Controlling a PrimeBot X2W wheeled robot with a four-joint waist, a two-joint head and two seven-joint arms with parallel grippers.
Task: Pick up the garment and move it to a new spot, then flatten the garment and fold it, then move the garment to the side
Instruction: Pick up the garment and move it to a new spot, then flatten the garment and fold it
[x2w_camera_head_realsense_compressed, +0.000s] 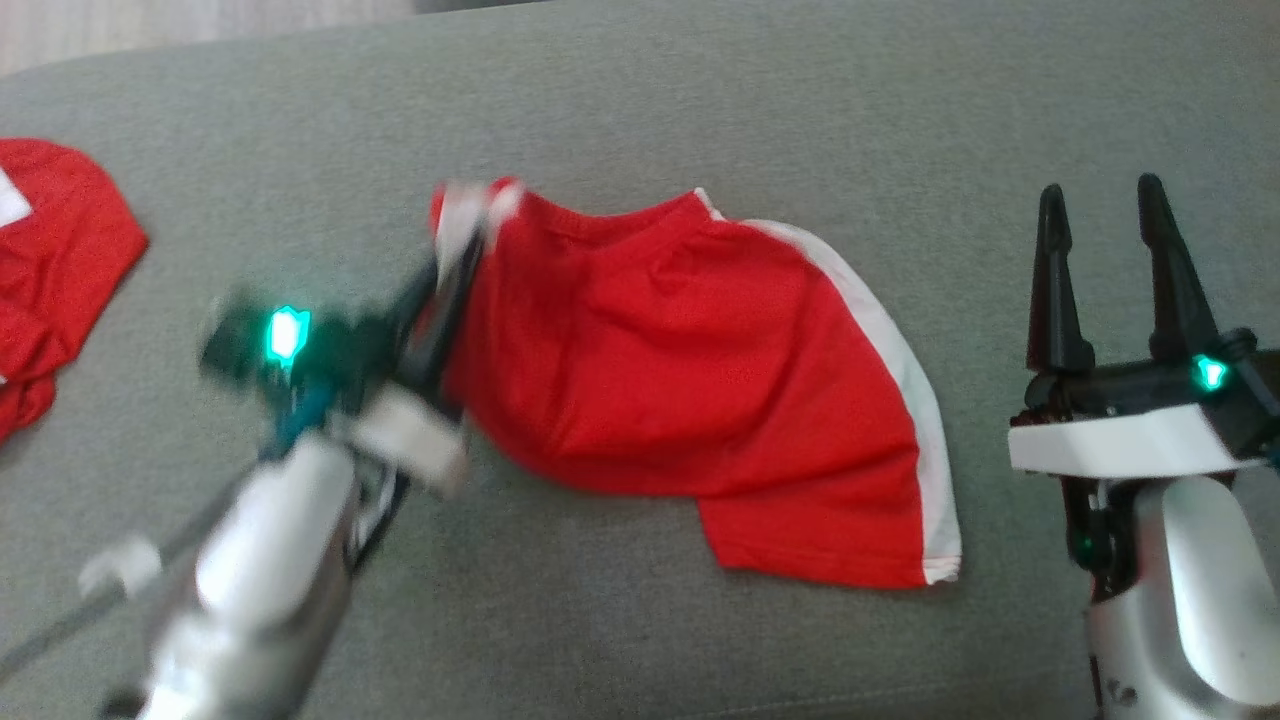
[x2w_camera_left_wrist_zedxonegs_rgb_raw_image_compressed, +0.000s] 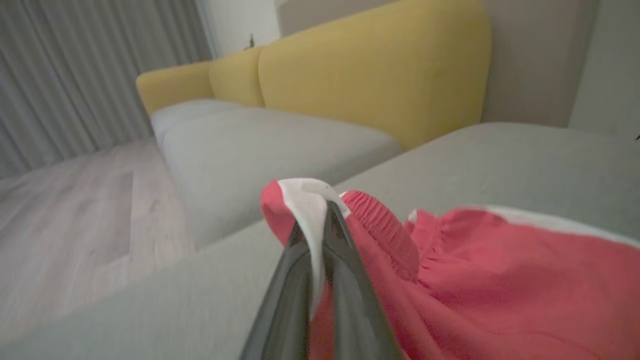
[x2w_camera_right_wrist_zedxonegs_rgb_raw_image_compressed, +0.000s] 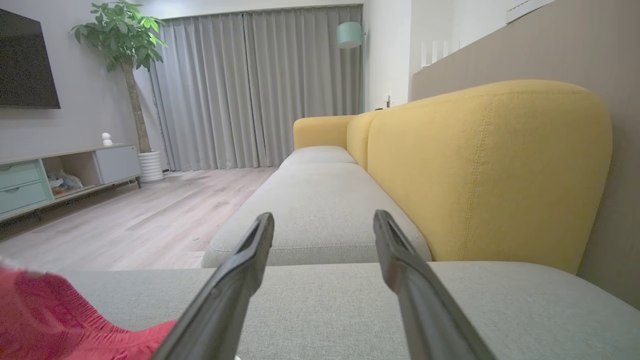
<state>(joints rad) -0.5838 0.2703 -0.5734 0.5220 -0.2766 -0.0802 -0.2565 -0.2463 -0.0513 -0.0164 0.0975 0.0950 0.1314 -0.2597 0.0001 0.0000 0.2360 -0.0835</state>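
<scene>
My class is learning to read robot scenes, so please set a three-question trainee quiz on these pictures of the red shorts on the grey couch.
1. True or false: the left claw is shut on a white-trimmed corner of the red shorts.
2. Pick one. The right claw is: A) open and holding nothing, beside the shorts above the grey cushion; B) shut on the shorts' hem; C) holding a cup.
3. Fill the gap: in the head view, a second red garment lies at the ___ edge of the picture.

Key: 1 true; 2 A; 3 left.
</scene>
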